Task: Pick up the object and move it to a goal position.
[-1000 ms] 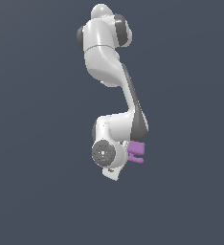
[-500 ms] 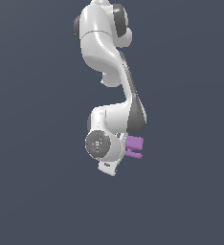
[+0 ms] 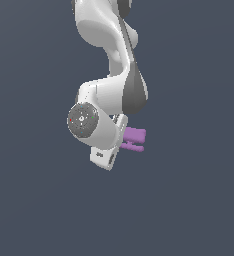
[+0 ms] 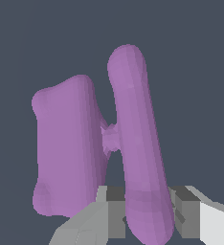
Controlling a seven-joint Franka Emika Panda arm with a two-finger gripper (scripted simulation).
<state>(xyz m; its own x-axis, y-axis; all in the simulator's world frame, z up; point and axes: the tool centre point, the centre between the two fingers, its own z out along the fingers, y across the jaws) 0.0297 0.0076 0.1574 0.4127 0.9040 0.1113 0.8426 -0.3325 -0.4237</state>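
Observation:
The object is a small purple piece (image 3: 134, 138): a flat block joined by a short stem to a thin bar. In the exterior view it sticks out to the right of the white wrist, held in the air. In the wrist view the block (image 4: 66, 143) and the bar (image 4: 138, 143) fill the frame. My gripper (image 4: 145, 210) is shut on the bar's end, one finger (image 4: 115, 210) on each side. In the exterior view the fingers are hidden behind the hand.
The white arm (image 3: 114, 65) reaches down from the top of the exterior view. A plain dark grey background lies all around; no table or goal marker shows.
The arm has carried the purple object upward and toward the exterior view's left. The grip on it has not changed.

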